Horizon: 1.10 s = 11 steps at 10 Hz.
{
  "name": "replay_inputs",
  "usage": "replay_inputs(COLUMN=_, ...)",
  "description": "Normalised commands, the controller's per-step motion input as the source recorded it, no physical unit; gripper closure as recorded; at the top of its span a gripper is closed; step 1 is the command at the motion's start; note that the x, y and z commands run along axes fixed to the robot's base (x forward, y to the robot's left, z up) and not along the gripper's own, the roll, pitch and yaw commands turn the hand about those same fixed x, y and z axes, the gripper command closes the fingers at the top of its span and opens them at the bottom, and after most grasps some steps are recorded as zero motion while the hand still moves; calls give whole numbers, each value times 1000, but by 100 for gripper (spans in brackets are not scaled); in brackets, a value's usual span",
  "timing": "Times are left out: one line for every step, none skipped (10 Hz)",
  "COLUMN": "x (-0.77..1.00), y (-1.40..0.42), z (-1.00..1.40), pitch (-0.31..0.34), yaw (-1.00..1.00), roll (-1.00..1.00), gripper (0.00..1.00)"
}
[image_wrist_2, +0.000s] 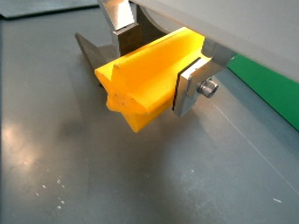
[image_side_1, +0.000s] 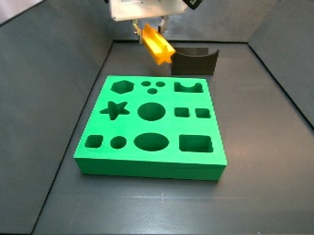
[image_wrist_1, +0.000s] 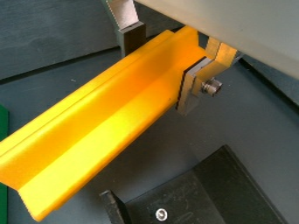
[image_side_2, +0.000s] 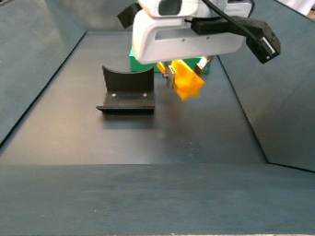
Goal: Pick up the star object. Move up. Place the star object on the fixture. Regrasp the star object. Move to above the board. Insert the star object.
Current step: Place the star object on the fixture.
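Gripping the star object (image_wrist_1: 111,122) near one end, the gripper (image_wrist_1: 170,66) has its silver fingers (image_wrist_1: 197,80) pressed on opposite sides of the bar in a wrist view; the piece reads as a long orange-yellow bar with sharp lengthwise ridges, and the dark fixture (image_wrist_1: 205,197) lies below it. In a wrist view from the far end, the star object (image_wrist_2: 146,83) shows its pointed, ridged end face, clamped in the gripper (image_wrist_2: 158,61), with a strip of the green board (image_wrist_2: 268,87) beyond. In a side view the star object (image_side_1: 154,44) hangs tilted in the air beside the fixture (image_side_1: 193,61), behind the board (image_side_1: 153,124). In a side view the gripper (image_side_2: 187,66) holds the star object (image_side_2: 187,81) just beside the fixture (image_side_2: 127,90), clear of the floor.
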Motion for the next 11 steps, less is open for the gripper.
replay_inputs(x=-1, y=3, z=1000, pitch=-8, yaw=1, roll=-10, gripper=100)
replay_inputs(x=-10, y=-2, z=1000, pitch=5, yaw=4, roll=-21, gripper=100)
replay_inputs(x=-14, y=-5, z=1000, pitch=6, yaw=10, roll=-33, gripper=100)
replay_inputs(x=-18, y=-9, z=1000, pitch=7, yaw=20, roll=-53, gripper=100)
replay_inputs(x=-19, y=-13, z=1000, pitch=5, yaw=27, roll=-68, gripper=100)
replay_inputs(x=-23, y=-15, z=1000, pitch=9, yaw=28, roll=-77, gripper=100)
replay_inputs(x=-20, y=-12, z=849, pitch=10, yaw=25, roll=-91, gripper=100)
replay_inputs(x=-16, y=-8, z=694, pitch=15, yaw=19, roll=-99, gripper=100)
replay_inputs(x=-10, y=-5, z=485, pitch=26, yaw=7, roll=-109, gripper=100)
replay_inputs(x=-1, y=-3, z=328, pitch=33, yaw=-3, roll=-116, gripper=100)
replay_inputs(x=1000, y=-368, z=102, pitch=111, yaw=-1000, roll=-161, gripper=100)
